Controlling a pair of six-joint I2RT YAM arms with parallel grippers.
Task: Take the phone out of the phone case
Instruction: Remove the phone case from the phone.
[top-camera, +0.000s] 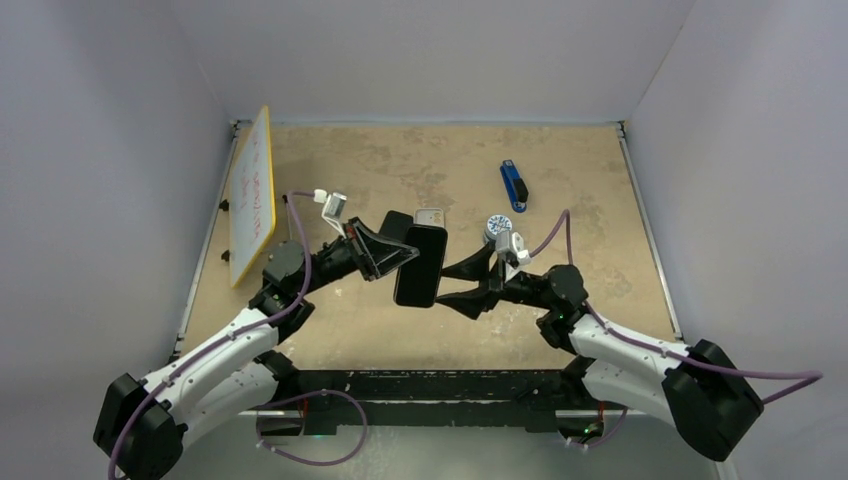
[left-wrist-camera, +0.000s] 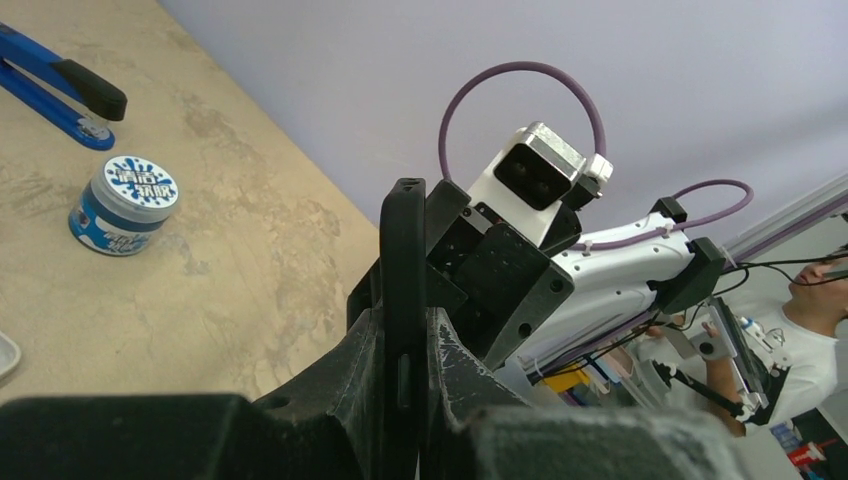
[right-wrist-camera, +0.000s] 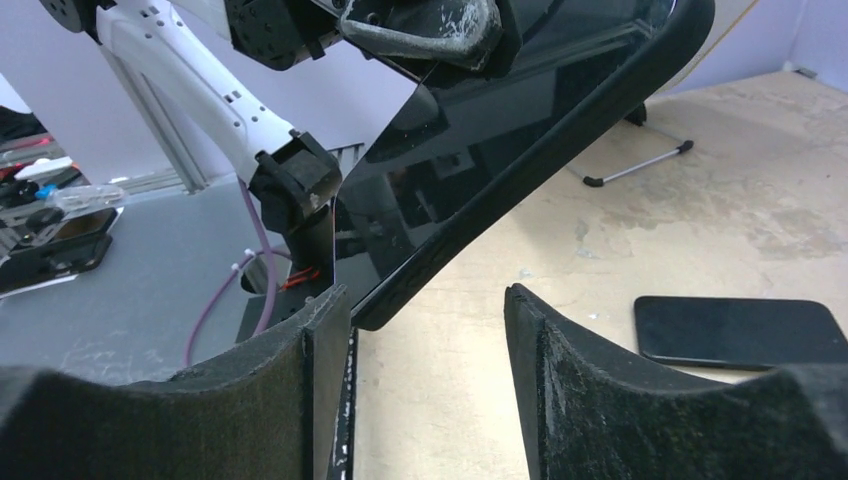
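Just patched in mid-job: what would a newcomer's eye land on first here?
The phone stands out first, held above the middle of the table by the left gripper, shut on it. The right gripper is open at the phone's right edge. Farther back and to the right, a blue stapler and a jar sit on the table.

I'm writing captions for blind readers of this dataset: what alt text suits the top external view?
From above, the left gripper clamps a black cased phone over the middle of the table, while the open right gripper reaches toward its opposite side. A blue stapler, a small jar and a propped whiteboard sit around them.
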